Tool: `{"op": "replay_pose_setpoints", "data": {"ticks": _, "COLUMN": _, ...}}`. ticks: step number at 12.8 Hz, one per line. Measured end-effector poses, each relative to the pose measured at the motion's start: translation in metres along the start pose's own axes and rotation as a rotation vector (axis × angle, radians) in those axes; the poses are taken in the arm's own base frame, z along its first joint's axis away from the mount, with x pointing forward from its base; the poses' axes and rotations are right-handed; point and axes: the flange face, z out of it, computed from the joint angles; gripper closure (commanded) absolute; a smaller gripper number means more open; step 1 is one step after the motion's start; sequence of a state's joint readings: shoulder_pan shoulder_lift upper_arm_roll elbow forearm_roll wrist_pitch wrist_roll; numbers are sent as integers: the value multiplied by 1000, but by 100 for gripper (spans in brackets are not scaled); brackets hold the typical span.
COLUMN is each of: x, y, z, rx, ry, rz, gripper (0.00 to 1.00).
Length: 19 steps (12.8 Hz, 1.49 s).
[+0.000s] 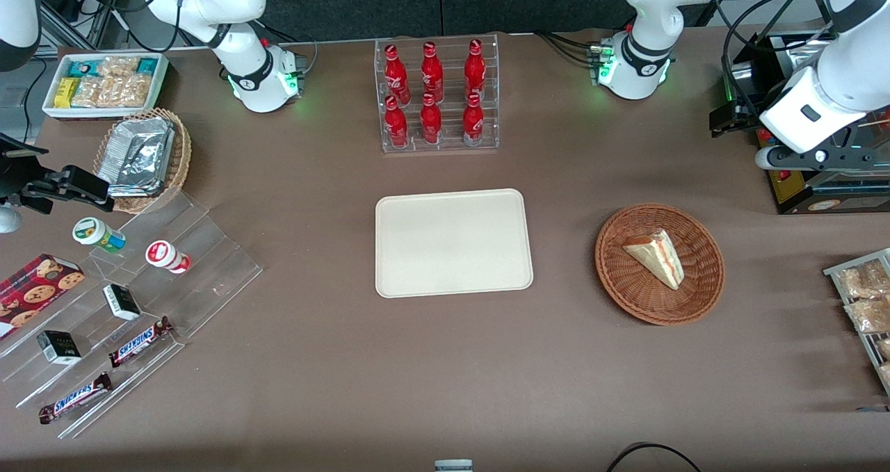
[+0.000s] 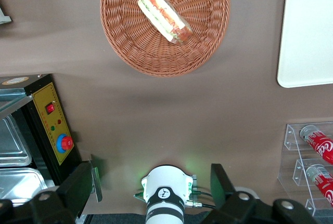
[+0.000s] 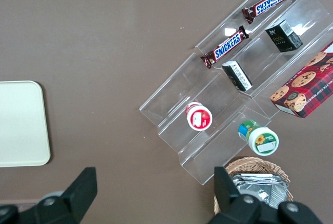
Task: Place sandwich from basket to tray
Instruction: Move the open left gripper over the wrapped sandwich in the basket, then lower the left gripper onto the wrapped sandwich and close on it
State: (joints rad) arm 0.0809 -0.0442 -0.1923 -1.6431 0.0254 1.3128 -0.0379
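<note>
front view has the sandwich (image 1: 656,257) lying in the basket (image 1: 659,263), long axis running 11 to 5 o'clock, with the tray (image 1: 453,242) at its 9 o'clock, while the left gripper (image 2: 151,182), fingers spread wide and holding nothing, hangs above the table near the working arm's end.
</note>
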Motion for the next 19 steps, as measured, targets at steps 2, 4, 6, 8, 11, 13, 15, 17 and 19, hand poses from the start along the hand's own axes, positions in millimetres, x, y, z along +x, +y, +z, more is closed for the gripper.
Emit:
{"op": "replay_pose_setpoints", "data": {"ticks": 2, "x": 3, "y": 0, "z": 1, "rx": -1, "ry": 9, "rz": 4, "gripper": 0}}
{"op": "replay_pose_setpoints", "data": {"ticks": 4, "x": 12, "y": 0, "z": 5, "rx": -4, "ry": 38, "rz": 6, "gripper": 0}}
{"op": "replay_pose_setpoints", "data": {"ticks": 6, "x": 34, "y": 1, "z": 32, "rx": -8, "ry": 67, "rz": 8, "gripper": 0}}
{"op": "replay_pose_setpoints", "data": {"ticks": 8, "x": 54, "y": 2, "z": 68, "rx": -12, "ry": 77, "rz": 10, "gripper": 0}}
{"op": "replay_pose_setpoints", "data": {"ticks": 11, "x": 73, "y": 1, "z": 122, "rx": -23, "ry": 124, "rz": -59, "gripper": 0}}
{"op": "replay_pose_setpoints", "data": {"ticks": 13, "x": 80, "y": 2, "z": 152, "rx": -35, "ry": 163, "rz": -163, "gripper": 0}}
{"op": "replay_pose_setpoints", "data": {"ticks": 15, "x": 88, "y": 3, "z": 178, "rx": -54, "ry": 190, "rz": -270, "gripper": 0}}
{"op": "replay_pose_setpoints", "data": {"ticks": 17, "x": 99, "y": 4, "z": 199, "rx": -82, "ry": 209, "rz": -422, "gripper": 0}}
{"op": "replay_pose_setpoints", "data": {"ticks": 19, "x": 112, "y": 5, "z": 214, "rx": -118, "ry": 244, "rz": -558, "gripper": 0}}
